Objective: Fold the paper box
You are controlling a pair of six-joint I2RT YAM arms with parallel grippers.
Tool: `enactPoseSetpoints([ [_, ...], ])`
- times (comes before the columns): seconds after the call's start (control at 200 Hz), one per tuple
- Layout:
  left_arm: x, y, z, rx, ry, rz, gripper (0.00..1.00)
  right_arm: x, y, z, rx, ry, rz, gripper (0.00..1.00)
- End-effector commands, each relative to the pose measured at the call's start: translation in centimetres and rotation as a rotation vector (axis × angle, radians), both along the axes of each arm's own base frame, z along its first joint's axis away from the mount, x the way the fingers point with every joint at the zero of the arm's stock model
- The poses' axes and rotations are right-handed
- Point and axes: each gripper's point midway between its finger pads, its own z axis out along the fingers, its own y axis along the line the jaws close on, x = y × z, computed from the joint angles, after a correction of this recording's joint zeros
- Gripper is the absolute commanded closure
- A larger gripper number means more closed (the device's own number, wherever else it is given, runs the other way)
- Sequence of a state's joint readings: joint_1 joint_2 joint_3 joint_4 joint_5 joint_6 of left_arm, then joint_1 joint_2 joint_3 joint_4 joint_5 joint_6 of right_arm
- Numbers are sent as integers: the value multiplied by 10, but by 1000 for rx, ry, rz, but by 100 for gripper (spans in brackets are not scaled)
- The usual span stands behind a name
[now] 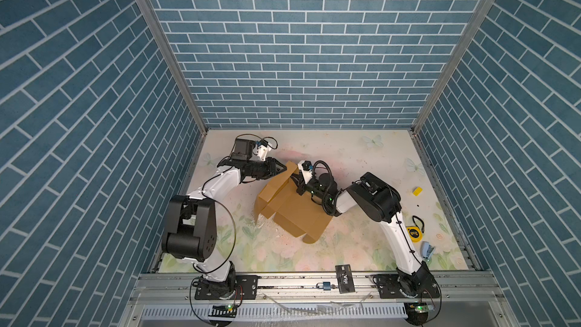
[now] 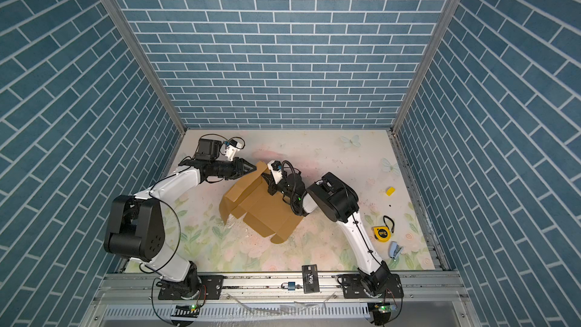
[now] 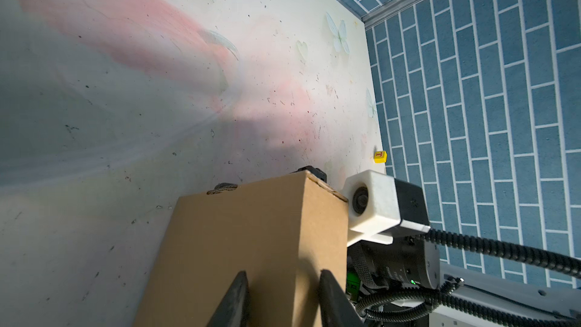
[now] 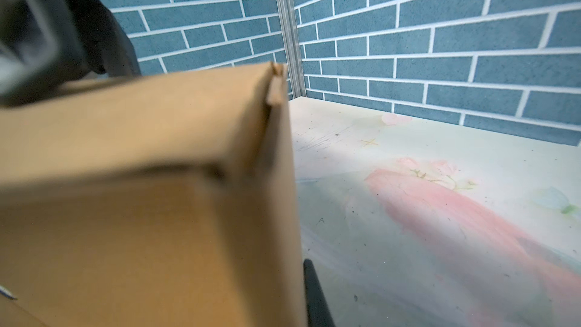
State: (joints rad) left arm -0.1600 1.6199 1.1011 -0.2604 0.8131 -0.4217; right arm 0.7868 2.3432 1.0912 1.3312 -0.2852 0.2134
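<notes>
Folding paper box (image 1: 295,212): right gripper (image 1: 297,186) clenched on it, left gripper (image 1: 283,168) parted against flap (image 1: 276,185); we should push squarely inward.

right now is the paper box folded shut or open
Half folded, not shut. The paper box has one panel standing up at its far end, while side flaps and a rounded tab lie splayed on the table.

One paper box (image 1: 292,212) sits mid-table. Two arms reach it, so two grippers: the left gripper (image 1: 284,168) and the right gripper (image 1: 298,187). On the right lie one yellow block (image 1: 417,191), one tape measure (image 1: 414,233) and one pale blue item (image 1: 427,250), perhaps a stapler. The near rail carries one padlock (image 1: 323,285) and one black card (image 1: 345,279).
</notes>
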Motion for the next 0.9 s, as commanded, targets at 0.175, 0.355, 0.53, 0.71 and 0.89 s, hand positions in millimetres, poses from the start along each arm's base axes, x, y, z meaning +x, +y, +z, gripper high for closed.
enactPoseSetpoints([
  [0.175, -10, 3, -23, 30, 88, 14, 62, -10, 1, -23, -3, 47, 19, 80],
  [0.355, -10, 2, -19, 19, 80, 14, 62, -11, -5, -32, -31, 49, 0, 81],
  [0.53, -9, 2, -16, 27, 93, 12, 62, -12, -6, -32, -44, 49, 2, 90],
  [0.71, -9, 4, -15, 39, 73, 12, 57, -13, -9, -31, -24, 45, 4, 86],
  [0.89, -12, 6, -3, 48, 26, 8, 52, -10, -25, -5, -7, 21, -41, 61],
])
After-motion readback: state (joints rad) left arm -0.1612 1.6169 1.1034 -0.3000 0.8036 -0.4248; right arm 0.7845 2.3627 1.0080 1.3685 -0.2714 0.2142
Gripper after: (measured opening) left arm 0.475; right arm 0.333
